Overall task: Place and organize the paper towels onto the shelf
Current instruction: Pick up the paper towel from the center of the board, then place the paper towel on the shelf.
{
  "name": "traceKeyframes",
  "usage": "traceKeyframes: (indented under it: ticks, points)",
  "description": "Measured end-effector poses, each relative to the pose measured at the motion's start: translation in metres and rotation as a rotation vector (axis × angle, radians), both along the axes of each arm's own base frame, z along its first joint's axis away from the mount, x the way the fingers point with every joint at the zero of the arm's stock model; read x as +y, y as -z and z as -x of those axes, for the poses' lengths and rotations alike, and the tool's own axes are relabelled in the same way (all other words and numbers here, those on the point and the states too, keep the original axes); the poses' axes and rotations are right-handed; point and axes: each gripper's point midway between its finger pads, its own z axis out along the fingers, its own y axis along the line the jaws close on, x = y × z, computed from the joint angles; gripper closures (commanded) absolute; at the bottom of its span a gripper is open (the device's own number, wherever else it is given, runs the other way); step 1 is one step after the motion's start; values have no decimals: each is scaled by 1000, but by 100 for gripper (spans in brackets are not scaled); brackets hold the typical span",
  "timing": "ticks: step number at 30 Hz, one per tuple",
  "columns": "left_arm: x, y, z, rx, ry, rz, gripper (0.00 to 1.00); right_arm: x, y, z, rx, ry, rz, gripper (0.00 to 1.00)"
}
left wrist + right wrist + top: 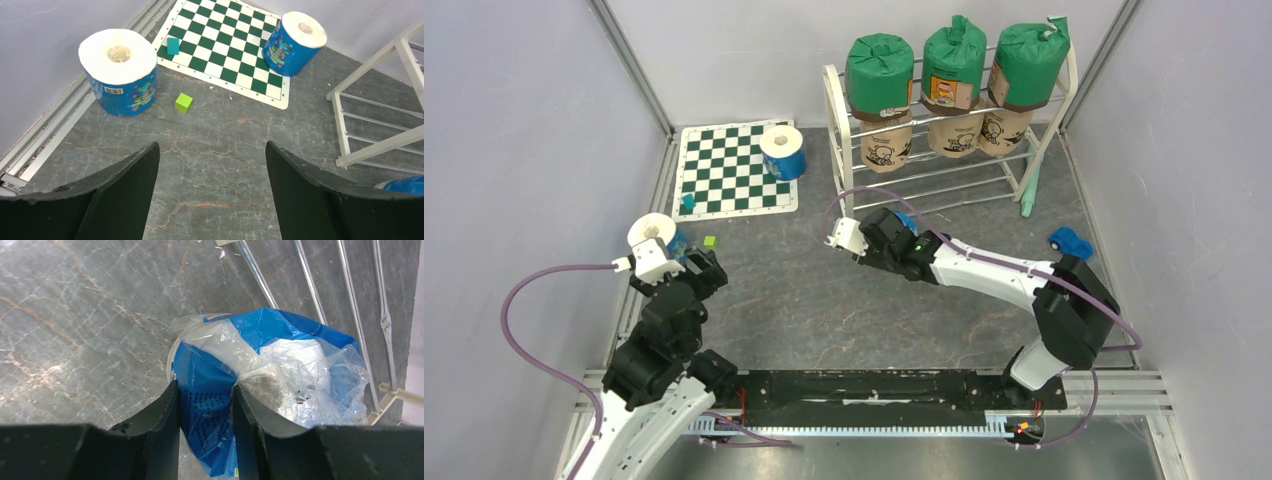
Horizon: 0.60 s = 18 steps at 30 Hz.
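Observation:
Three green-wrapped paper towels (954, 60) stand on the top tier of the white shelf (835, 120), and three tan ones (886, 148) sit on the tier below. My right gripper (206, 387) is shut on the side wall and crumpled wrap of a blue-wrapped roll (280, 355), low in front of the shelf's bottom rods (310, 285). My left gripper (212, 150) is open above bare floor, holding nothing. A blue-wrapped roll (120, 75) stands upright just ahead and to its left. Another blue-wrapped roll (294, 44) stands on the corner of the checkered mat (225, 55).
A teal block (173, 45) rests on the mat and a lime cube (183, 102) lies on the floor beside it. A blue toy car (1069, 241) sits right of the shelf, near a green stick (1031, 190) leaning at the shelf's right foot. Grey walls close in on both sides.

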Motion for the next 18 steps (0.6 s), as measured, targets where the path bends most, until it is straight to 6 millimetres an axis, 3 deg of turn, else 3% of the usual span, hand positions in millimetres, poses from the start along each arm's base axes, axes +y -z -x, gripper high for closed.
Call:
traceKeyframes:
  ticks: [10, 18]
  points:
    - [1, 2, 0, 5, -4, -3, 17, -13, -9, -28, -57, 126, -116, 87]
    - [1, 3, 0, 6, -4, -4, 17, -17, -37, -49, -140, 184, -239, 84]
